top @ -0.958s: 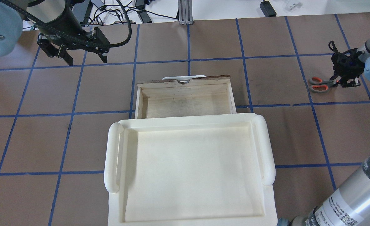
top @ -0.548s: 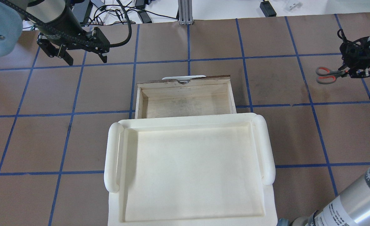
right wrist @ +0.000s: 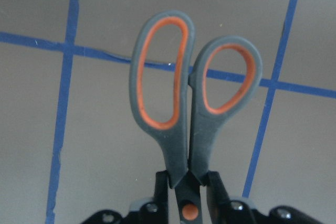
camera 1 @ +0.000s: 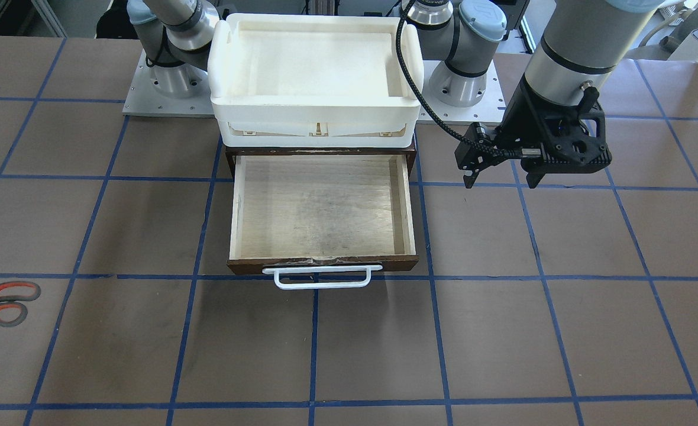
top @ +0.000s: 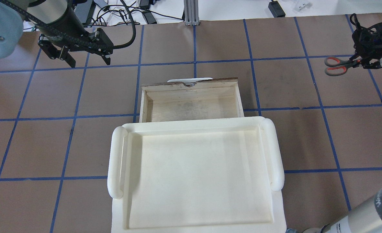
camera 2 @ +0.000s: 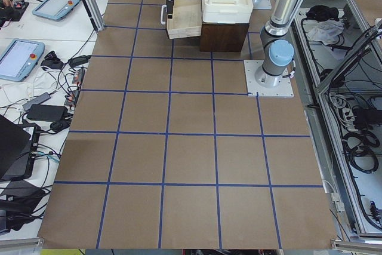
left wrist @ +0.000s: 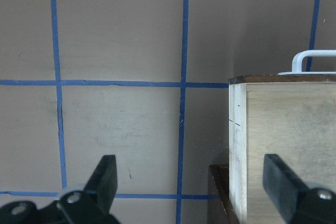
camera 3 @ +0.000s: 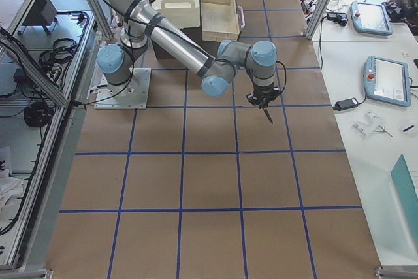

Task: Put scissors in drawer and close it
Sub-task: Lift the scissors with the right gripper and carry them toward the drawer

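The scissors (top: 336, 66), grey handles lined orange, are held by the blades near the orange pivot in my right gripper (top: 361, 61), above the table at the far right. The handles stick out from the gripper in the right wrist view (right wrist: 184, 114). In the front-facing view the scissors (camera 1: 3, 302) show at the left edge. The wooden drawer (top: 191, 105) stands pulled open and empty, white bar handle on its far side; it also shows in the front-facing view (camera 1: 319, 207). My left gripper (top: 88, 61) hangs open and empty, left of the drawer's front corner (left wrist: 283, 145).
A white plastic bin (top: 194, 174) sits on top of the dark cabinet that holds the drawer, and covers the drawer's rear part in the overhead view. Cables and chargers lie beyond the table's far edge (top: 126, 16).
My right gripper, shut on the scissors, has lifted them almost straight up, off the spot where they lay. The left arm and the drawer have not moved.
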Controlling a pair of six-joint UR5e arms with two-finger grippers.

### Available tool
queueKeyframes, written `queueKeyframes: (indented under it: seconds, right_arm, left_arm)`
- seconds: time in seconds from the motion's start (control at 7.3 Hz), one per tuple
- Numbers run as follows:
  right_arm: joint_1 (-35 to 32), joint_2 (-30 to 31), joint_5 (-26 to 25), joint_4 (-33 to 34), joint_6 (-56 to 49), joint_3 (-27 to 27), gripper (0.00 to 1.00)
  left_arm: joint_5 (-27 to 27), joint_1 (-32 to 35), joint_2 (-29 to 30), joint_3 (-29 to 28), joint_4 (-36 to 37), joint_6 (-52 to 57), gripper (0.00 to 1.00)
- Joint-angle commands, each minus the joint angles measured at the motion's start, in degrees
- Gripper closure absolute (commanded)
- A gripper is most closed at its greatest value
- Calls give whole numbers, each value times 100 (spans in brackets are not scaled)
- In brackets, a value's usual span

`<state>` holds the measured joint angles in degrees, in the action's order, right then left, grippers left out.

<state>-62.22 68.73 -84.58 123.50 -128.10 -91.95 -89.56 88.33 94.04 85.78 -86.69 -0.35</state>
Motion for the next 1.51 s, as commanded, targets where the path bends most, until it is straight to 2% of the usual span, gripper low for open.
queueKeyframes:
  seconds: [0.0, 0.55, 0.96, 1.23, 1.37]
  right_arm:
    - [-587, 570, 73, -614, 417, 1, 100]
    - [-1807, 1115, -5, -1107, 2213, -7, 100]
    - [-3169, 1125, -162, -1109, 4497, -7, 100]
    - [-4057, 1090, -513, -1073, 5301, -7, 100]
    - [-4331, 1047, -506, -1099, 5618, -16, 100]
  left_arm:
    - [0, 0, 0, 0, -6, 0, 0]
    - [0, 0, 0, 0, -6, 0, 0]
    - [0, 0, 0, 0, -6, 0, 0]
    - [0, 0, 0, 0, -15, 0, 0]
    - [-9, 0, 0, 0, -15, 0, 0]
